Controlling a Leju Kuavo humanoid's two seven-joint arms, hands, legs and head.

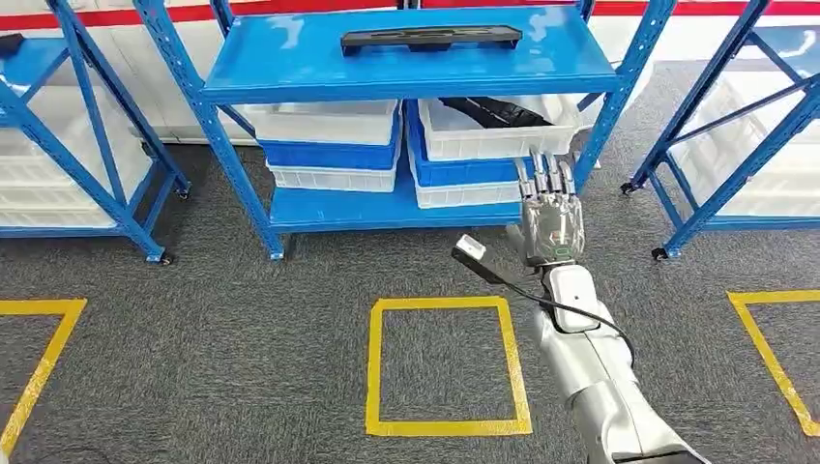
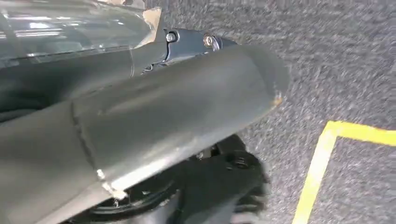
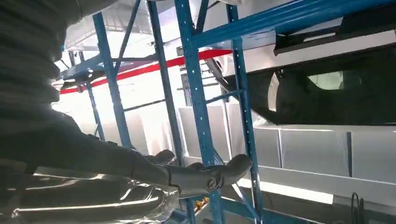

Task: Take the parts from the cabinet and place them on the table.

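Reaching toward the rack [image 1: 242,174], the right hand [image 1: 549,217] is spread and empty. The long black part [image 1: 430,40] lies on the top shelf; it looks stiff and light, best gripped mid-length. Left hand's state: cannot tell.

You had two dark parts in front of you on the blue cabinet [image 1: 290,58]. A long, flat black bar-shaped part [image 1: 431,39] lay lengthwise on the top shelf, toward its back edge, with raised ends and a lower middle section. Below it, a second black part [image 1: 498,111] lay slanted inside the upper white bin [image 1: 483,140] on the right side of the lower shelf, that bin stacked on a blue one and another white one. Its exact shape could not be made out.
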